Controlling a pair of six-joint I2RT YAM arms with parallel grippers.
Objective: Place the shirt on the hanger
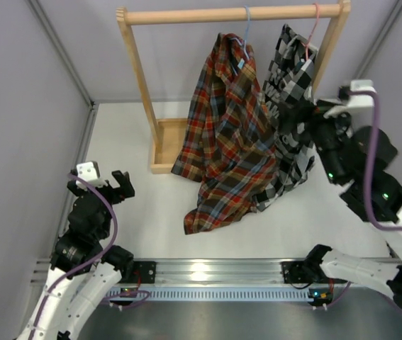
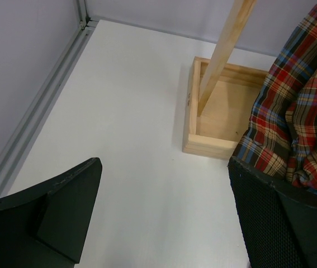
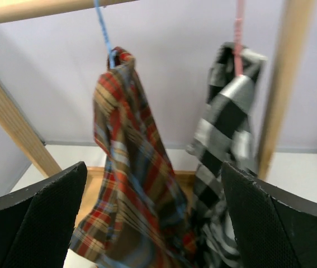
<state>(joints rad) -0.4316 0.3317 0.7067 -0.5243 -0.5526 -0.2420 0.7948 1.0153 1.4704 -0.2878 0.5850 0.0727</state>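
Observation:
The red, orange and green plaid shirt (image 1: 227,134) hangs from the light-blue hanger (image 1: 246,35) on the wooden rail (image 1: 232,13); its lower part trails on the table. In the right wrist view the shirt (image 3: 130,184) hangs below the blue hanger hook (image 3: 103,30). My right gripper (image 1: 291,117) is open, raised beside the hanging clothes, holding nothing; its fingers (image 3: 46,218) frame both shirts. My left gripper (image 1: 108,185) is open and empty, low at the left; its view shows the shirt's edge (image 2: 298,128) at the right.
A black-and-white checked shirt (image 1: 290,92) hangs on a pink-red hanger (image 1: 313,28) right of the plaid one. The wooden rack has a left post (image 1: 138,85) standing in a box base (image 2: 219,120) and a right post (image 3: 284,84). Grey walls enclose the table.

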